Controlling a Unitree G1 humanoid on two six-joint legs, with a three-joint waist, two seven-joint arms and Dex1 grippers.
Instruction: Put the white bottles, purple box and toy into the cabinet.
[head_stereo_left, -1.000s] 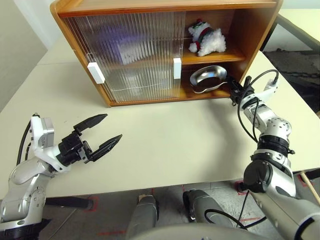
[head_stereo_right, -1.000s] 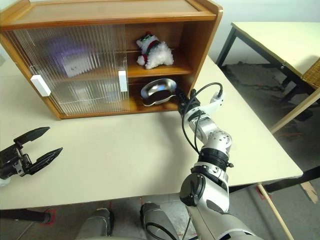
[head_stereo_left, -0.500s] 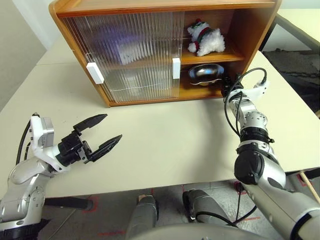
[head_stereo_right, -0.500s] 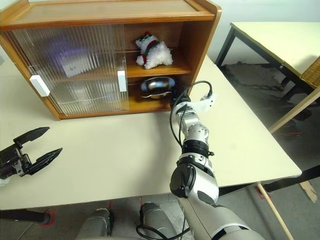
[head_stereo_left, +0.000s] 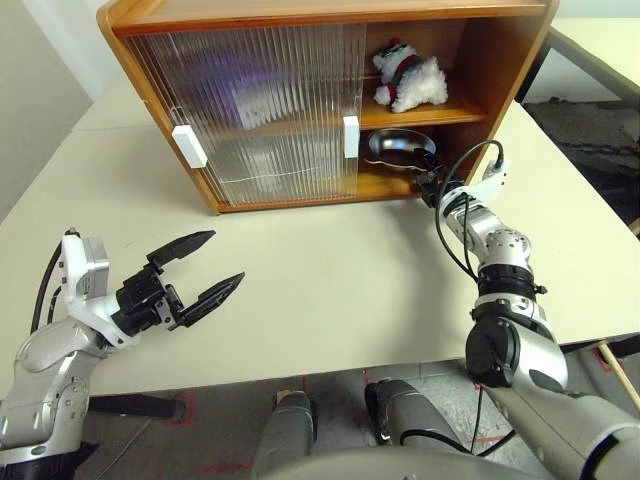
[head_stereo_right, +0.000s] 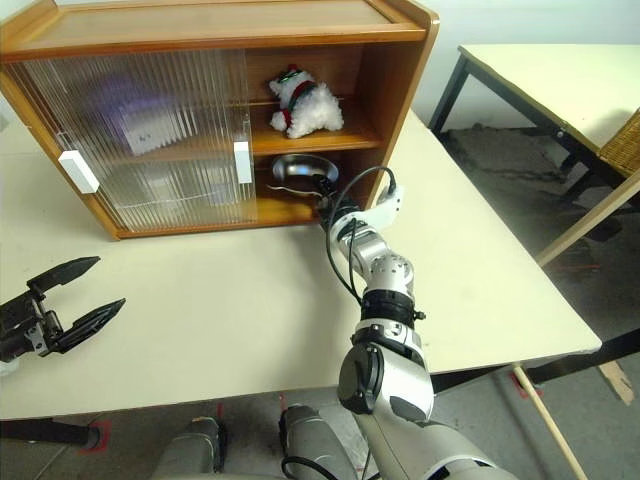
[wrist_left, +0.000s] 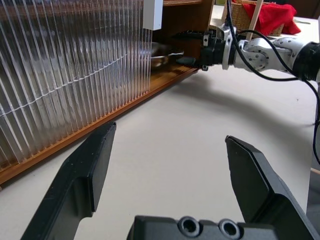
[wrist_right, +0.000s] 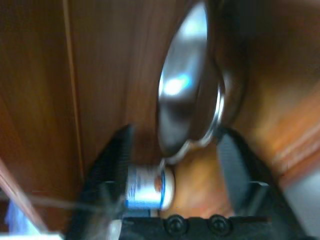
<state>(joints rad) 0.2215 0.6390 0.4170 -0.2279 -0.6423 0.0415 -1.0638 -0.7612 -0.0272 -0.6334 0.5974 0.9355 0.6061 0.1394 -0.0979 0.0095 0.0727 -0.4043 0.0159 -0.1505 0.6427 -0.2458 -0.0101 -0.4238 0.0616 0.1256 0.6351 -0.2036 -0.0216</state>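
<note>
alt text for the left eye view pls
The right gripper reaches into the lower shelf of a wooden cabinet beside a metal bowl, with a plush toy on the shelf above. The cabinet's ribbed sliding doors cover its left side, and the left gripper hangs open over the table.

bright, even indoor light | soft shadows on table (head_stereo_left: 330, 270) | glare on metal bowl (wrist_right: 187, 100) | right wrist view motion-blurred, dim | wide-angle bending at edges

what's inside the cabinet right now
The open side of the cabinet shows the toy on the upper shelf and a metal bowl below. Behind the ribbed doors, a purple blur shows; anything else there is obscured.
</note>
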